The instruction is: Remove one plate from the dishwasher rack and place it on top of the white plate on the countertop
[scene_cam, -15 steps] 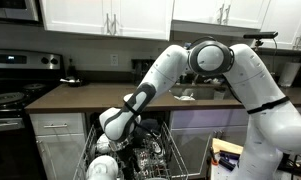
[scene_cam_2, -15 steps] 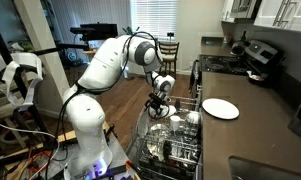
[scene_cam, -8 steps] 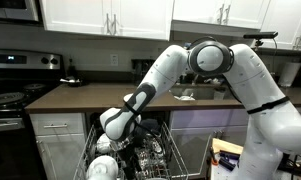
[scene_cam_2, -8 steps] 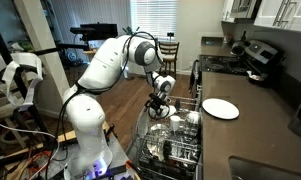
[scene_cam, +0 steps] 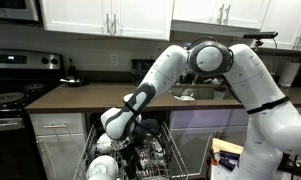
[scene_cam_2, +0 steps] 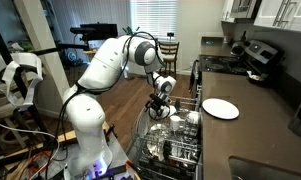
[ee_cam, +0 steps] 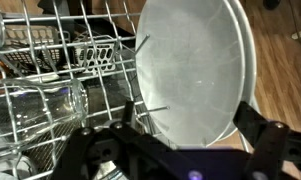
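In the wrist view a round white plate (ee_cam: 190,70) stands on edge among the tines of the dishwasher rack (ee_cam: 100,95). My gripper (ee_cam: 175,140) is open, its dark fingers (ee_cam: 272,140) either side of the plate's lower rim without closing on it. In both exterior views the arm reaches down into the pulled-out dishwasher rack (scene_cam_2: 170,145) (scene_cam: 140,160), with the gripper (scene_cam_2: 160,108) just above the dishes. The white plate (scene_cam_2: 220,108) lies flat on the dark countertop (scene_cam_2: 265,135) beside the rack. In an exterior view the countertop (scene_cam: 90,96) shows, but that plate is hidden there.
Glasses (ee_cam: 40,105) and a cutlery basket (ee_cam: 90,55) fill the rack left of the plate. More white dishes (scene_cam_2: 188,119) stand in the rack. A stove (scene_cam_2: 240,62) (scene_cam: 10,98) ends the countertop, and a dark pan (scene_cam: 70,80) sits near it. A sink (scene_cam: 195,93) lies behind the arm.
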`<state>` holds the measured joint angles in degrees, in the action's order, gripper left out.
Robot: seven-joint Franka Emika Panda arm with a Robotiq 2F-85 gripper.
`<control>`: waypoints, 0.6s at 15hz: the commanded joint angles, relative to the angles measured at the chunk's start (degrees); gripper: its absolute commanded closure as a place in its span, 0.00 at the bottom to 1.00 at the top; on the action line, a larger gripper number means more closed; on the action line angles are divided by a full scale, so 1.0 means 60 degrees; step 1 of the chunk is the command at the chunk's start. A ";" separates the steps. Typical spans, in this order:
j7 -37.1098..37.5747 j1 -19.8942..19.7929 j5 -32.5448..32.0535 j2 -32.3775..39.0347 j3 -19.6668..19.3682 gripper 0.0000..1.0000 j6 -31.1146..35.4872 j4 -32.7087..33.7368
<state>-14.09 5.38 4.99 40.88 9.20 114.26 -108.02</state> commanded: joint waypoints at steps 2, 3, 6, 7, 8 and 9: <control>0.0243 0.0043 -0.0068 0.0078 -0.0021 0.26 -0.0571 0.0165; 0.0212 0.0027 -0.0031 0.0064 0.0001 0.32 -0.0647 0.0159; 0.0164 0.0005 0.0012 0.0066 0.0024 0.54 -0.0795 0.0177; 0.0172 0.0007 0.0013 0.0066 0.0024 0.59 -0.0859 0.0190; 0.0178 0.0009 0.0016 0.0059 0.0025 0.67 -0.0935 0.0197; 0.0198 0.0019 0.0005 0.0047 0.0018 0.73 -0.1016 0.0204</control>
<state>-14.00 5.53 4.99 40.93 9.13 110.85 -108.02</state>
